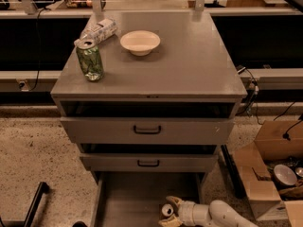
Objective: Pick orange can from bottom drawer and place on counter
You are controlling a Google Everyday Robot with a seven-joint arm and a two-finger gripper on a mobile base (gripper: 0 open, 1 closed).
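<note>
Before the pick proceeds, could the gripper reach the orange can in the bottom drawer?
Likely yes: the gripper is right at the orange can in the open bottom drawer, nothing between them.

Speckled terrazzo floor (38, 150), open cardboard box (271, 142) at right, dim warm light.

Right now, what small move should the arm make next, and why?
Probably close the gripper on the can: it sits in the open bottom drawer between the spread fingers, apparently not yet gripped.
</note>
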